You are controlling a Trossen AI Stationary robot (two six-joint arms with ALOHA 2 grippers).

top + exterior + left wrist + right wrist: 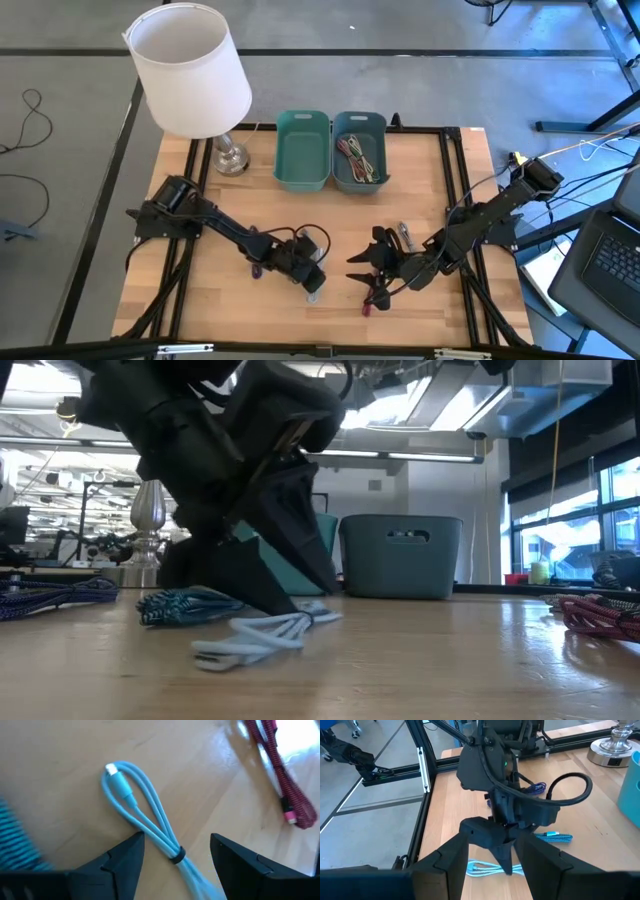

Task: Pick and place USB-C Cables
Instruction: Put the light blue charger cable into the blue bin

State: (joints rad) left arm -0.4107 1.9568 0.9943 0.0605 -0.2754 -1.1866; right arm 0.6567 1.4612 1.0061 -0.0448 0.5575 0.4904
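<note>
Left gripper [175,857] stands part open, empty, astride the light-blue USB-C cable [145,817] near the table's front edge; light, limp, slippery; grasp at its black tie [176,855]; right gripper [372,275] open, empty.

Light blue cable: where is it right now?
The light blue cable lies flat on the table's front centre, directly under the left end effector, whose open fingers straddle its tied middle. A teal striped cable sits just beside it.

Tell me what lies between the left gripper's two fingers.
In the left wrist view, the light blue cable, a folded bundle cinched by a dark band, runs between the left gripper's open fingers, on bare wood.
</note>
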